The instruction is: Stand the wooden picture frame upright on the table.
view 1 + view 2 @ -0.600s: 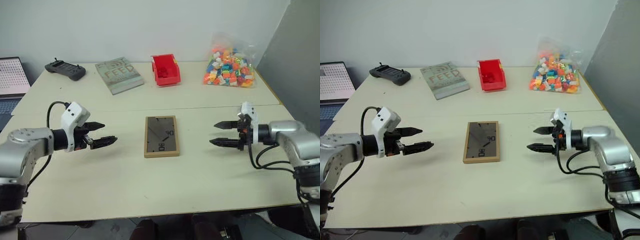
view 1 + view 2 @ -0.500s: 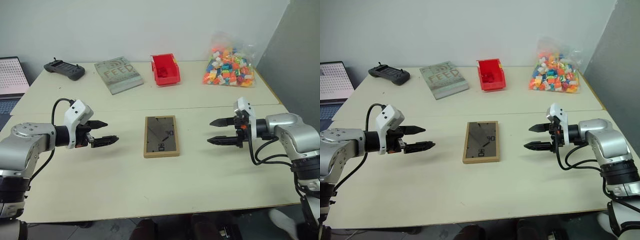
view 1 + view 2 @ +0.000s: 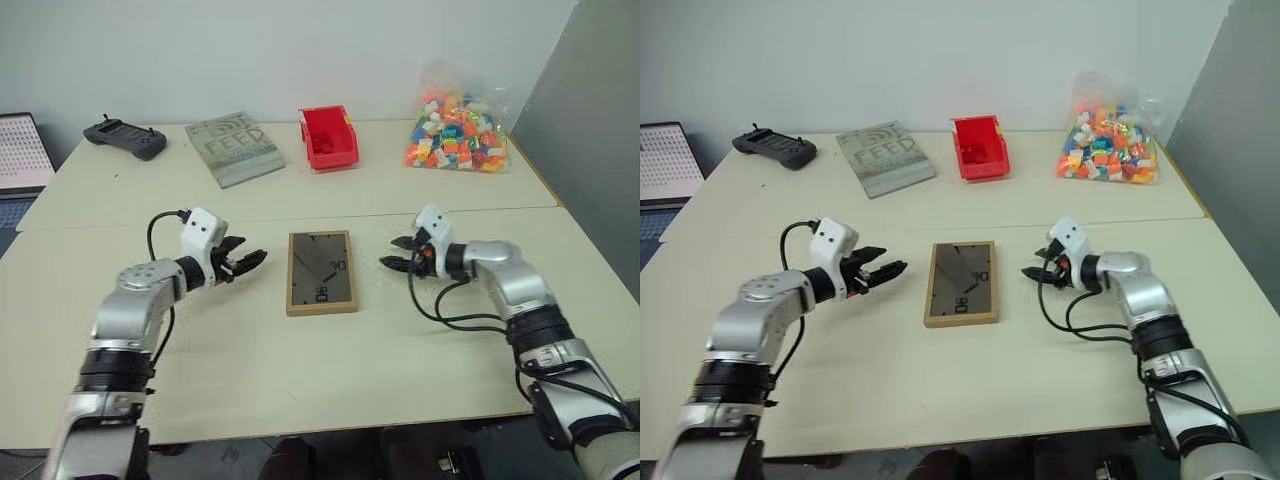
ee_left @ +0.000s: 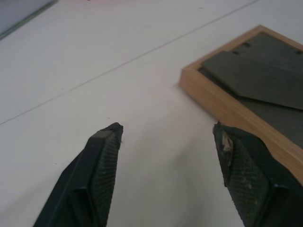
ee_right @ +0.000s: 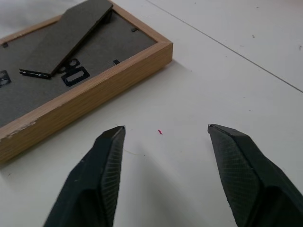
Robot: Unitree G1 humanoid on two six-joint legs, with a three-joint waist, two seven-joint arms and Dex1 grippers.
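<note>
The small rectangular light-wood picture frame point(image 3: 321, 272) lies flat at the centre of the head views, dark back panel and folded stand facing up, on the wide pale cream table point(image 3: 330, 370), just below the seam across its middle.

Left gripper point(image 3: 250, 261): just beside the frame's left long edge, near its upper corner. Fingers spread moderately wide, nothing between them; in the wrist view one fingertip point(image 4: 227, 142) sits right by the wooden rim, contact not clear.

Right gripper point(image 3: 393, 252): just off the frame's right long edge, near its upper corner. Fingers point(image 5: 106, 146) likewise apart and empty, over bare tabletop, not touching the frame.

Along the table's far edge: black handheld controller point(image 3: 125, 138), grey-green book lettered FEED point(image 3: 234, 148), red plastic bin point(image 3: 329, 138), clear bag of multicoloured blocks point(image 3: 458, 137).
</note>
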